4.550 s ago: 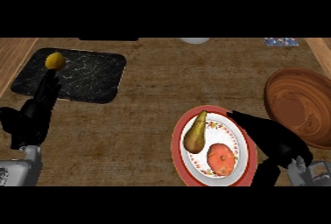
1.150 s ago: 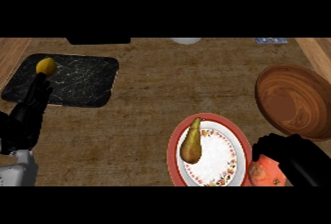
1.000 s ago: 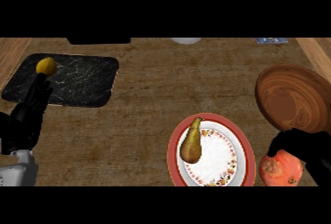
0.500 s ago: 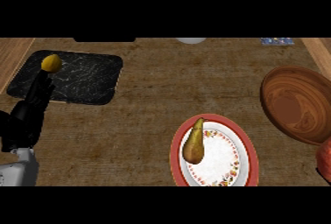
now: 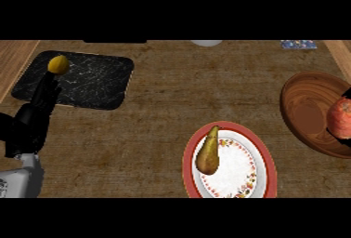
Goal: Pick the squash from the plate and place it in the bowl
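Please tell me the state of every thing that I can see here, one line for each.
squash: orange-red, over the bowl at the right edge, partly cut off.
bowl: wooden, upright.
plate: holds only the pear.
pear: lying on the plate.
lemon: in the left hand, above the dark board.
left hand: resting at the left, fingers up.

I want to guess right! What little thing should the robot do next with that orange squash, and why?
Probably lower it a bit and let go. The orange squash shows at the view's right edge, over the wooden bowl, and is already off the plate, where only the pear remains. The right robot hand holding it is hidden, so this is a guess.
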Available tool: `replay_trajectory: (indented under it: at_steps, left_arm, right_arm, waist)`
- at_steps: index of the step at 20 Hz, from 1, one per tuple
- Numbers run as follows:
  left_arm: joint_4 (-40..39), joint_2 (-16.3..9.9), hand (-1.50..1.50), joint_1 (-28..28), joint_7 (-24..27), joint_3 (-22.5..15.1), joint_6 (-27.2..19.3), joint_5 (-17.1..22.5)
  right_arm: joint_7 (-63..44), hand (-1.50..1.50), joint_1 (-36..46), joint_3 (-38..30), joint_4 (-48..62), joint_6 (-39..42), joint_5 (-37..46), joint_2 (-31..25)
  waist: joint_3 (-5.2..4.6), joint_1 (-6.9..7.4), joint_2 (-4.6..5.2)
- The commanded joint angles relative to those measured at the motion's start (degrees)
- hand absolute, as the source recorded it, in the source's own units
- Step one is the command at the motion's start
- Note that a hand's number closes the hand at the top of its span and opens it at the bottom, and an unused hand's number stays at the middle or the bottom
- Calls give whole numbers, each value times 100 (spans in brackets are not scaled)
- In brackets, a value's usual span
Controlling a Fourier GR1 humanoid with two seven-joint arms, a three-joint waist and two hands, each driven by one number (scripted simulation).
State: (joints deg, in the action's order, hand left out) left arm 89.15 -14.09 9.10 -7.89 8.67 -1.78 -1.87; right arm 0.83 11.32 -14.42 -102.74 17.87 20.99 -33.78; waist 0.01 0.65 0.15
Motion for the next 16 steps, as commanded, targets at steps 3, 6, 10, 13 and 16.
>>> replay_trajectory:
  at_steps: [3,6,10,13,16]
  left_arm:
    - [61,18,0,183,-227,-49,-28,-85]
    - [83,54,0,-26,-58,-19,4,-111]
    - [-186,46,0,-39,216,113,89,-33]
    - [198,-41,0,-94,-99,34,189,30]
    - [390,145,0,-75,-329,-144,93,-34]
  right_arm:
    - [1225,150,870,67,2210,-480,497,28]
    - [1433,150,1369,247,2902,-533,746,42]
    - [1673,150,2154,303,3957,-857,956,191]
    - [1152,150,1715,643,4569,-667,1784,-344]
    - [1563,-150,2229,516,5654,-527,1612,-246]
  waist:
    - [4,28,11]
    - [1,10,1]
    - [0,16,5]
    - [4,163,38]
    - [8,141,30]
